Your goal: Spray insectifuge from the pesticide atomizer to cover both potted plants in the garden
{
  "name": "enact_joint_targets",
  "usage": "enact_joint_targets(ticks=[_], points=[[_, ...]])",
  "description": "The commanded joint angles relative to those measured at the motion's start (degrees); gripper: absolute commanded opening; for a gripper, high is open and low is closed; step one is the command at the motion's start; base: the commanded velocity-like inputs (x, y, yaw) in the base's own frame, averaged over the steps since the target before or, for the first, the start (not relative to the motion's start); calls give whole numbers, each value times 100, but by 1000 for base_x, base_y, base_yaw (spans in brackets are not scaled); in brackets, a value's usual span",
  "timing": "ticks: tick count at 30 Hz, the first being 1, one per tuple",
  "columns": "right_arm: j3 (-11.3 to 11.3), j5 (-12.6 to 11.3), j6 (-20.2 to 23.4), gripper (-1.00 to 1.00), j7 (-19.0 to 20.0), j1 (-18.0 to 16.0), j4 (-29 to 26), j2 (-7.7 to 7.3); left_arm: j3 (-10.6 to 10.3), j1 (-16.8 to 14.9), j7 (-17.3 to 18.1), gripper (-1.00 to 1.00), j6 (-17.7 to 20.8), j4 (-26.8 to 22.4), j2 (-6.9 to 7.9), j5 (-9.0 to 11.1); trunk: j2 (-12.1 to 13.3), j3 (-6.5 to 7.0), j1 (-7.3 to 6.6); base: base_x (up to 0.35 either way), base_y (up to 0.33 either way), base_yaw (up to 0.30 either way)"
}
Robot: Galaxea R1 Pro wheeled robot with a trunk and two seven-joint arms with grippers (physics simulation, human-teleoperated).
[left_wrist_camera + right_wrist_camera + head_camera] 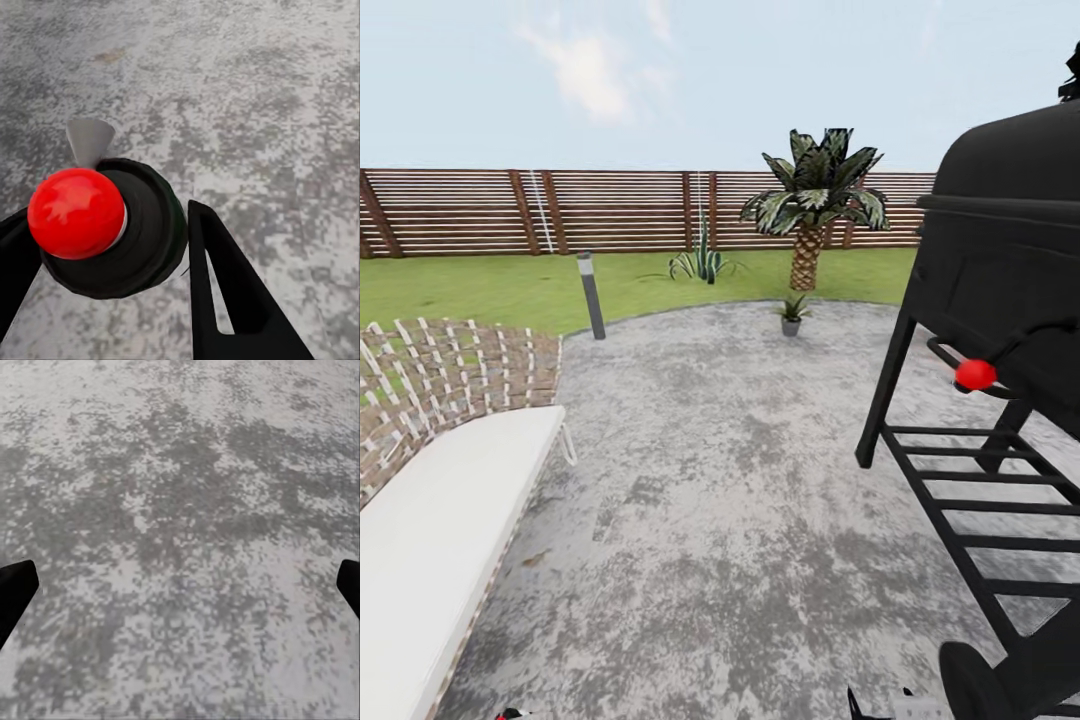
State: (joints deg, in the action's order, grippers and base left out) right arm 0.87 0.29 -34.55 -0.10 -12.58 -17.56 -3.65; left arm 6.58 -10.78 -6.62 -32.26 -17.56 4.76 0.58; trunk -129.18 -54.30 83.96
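Mottled stone patio (740,520) (fence (610,210) behind); left fingers (217,292) grip atomizer (112,225).

Atomizer (112,225): dark round body, red ball cap, small grey nozzle; sits between black fingers (232,292) of left hand (105,285), above patio (247,90). One potted plant (792,312): low green rosette, tiny grey pot, upright at patio's far edge, just before lawn (500,285).
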Motion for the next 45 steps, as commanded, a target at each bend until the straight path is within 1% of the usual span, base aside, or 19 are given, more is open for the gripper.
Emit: enact_joint_targets(ticks=[1, 20, 45], points=[[8, 5, -17, 100, -2, -2, 4, -1, -7, -4, -15, -100, -18, 5, 0, 5, -2, -5, 2, 322, 120, 0], [18, -3, -16, 100, -16, -3, 7, -22, -8, -4, -15, -100, -18, 7, -1, 3, -2, -5, 2, 328, 88, 0], [16, -3, -25, 100, -16, -3, 7, -22, -15, -4, -15, -100, -18, 7, -1, 3, -2, -5, 2, 337, 2, 0]])
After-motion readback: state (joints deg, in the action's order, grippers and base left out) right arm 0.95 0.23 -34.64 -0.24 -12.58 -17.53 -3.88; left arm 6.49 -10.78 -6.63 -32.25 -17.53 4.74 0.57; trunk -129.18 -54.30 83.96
